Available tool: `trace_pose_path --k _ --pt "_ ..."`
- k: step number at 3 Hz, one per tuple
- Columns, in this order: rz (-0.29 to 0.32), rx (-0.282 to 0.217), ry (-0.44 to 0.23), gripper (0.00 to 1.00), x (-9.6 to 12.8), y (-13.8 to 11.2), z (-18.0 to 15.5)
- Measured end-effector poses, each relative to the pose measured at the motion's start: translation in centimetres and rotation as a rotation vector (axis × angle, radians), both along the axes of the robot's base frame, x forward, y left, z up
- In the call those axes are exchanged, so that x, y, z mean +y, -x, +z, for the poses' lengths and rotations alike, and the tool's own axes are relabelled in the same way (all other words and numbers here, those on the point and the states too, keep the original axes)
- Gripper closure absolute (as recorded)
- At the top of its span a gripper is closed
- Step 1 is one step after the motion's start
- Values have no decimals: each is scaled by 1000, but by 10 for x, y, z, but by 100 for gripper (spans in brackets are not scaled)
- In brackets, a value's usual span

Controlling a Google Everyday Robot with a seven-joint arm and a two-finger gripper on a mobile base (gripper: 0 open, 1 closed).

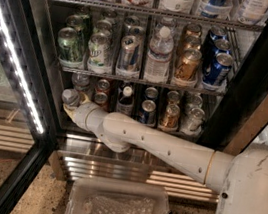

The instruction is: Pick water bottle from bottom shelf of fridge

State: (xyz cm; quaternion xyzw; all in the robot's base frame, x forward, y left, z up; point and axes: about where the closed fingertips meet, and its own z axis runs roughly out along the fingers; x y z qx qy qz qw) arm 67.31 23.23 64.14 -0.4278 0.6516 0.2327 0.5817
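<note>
The fridge (258, 88) stands open with its wire racks full of drinks. On the bottom shelf (136, 125), at the far left, a small clear water bottle (69, 97) with a pale cap stands at the front of its lane. A second one (81, 80) stands behind it. My gripper (71, 110) reaches in from the right, low at the left end of this shelf, right against the front bottle's lower body. My white wrist hides the bottle's base. Dark bottles and cans fill the lanes to the right.
A taller clear bottle (159, 55) stands among cans on the middle rack. The LED strip (15, 55) runs down the open glass door at left. A clear plastic bin (120, 208) sits in front of the fridge. The black frame (45, 59) is close to my gripper's left.
</note>
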Motion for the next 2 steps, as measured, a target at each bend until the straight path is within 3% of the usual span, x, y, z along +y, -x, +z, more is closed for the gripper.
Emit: trace_pose_path --k 2 --pt "33 -48 4 100 3 3 18"
